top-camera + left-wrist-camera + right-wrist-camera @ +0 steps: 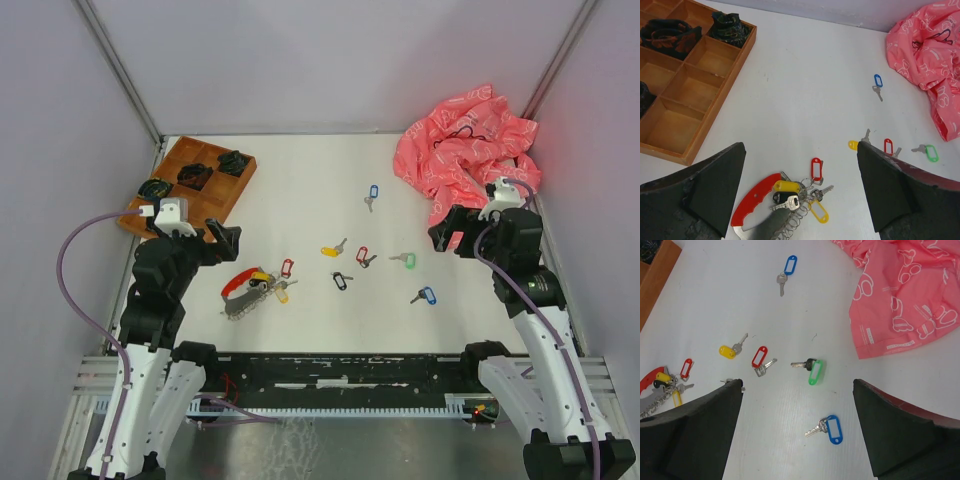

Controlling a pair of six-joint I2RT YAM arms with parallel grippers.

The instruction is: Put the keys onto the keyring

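Step in hand: approach. I judge that no pick has begun. Both end effectors are empty, with jaws spread wide. The left gripper (800, 147) hangs over the keyring (760, 197), a silvery ring-and-chain cluster with a curved red and black piece, lying front left. The right gripper (796, 382) hangs over the loose keys (815, 372), small silver metal ones with oblong plastic tags, scattered mid-table. Yellow- and red-tagged ones lie against the cluster; whether they are threaded I cannot tell. The next move likely calls for a low pinch on one tag. The white table (300, 180) is flat and walled in grey. A crumpled pink cloth (465, 140) and a compartmented wooden tray (190, 180) occupy the far corners.
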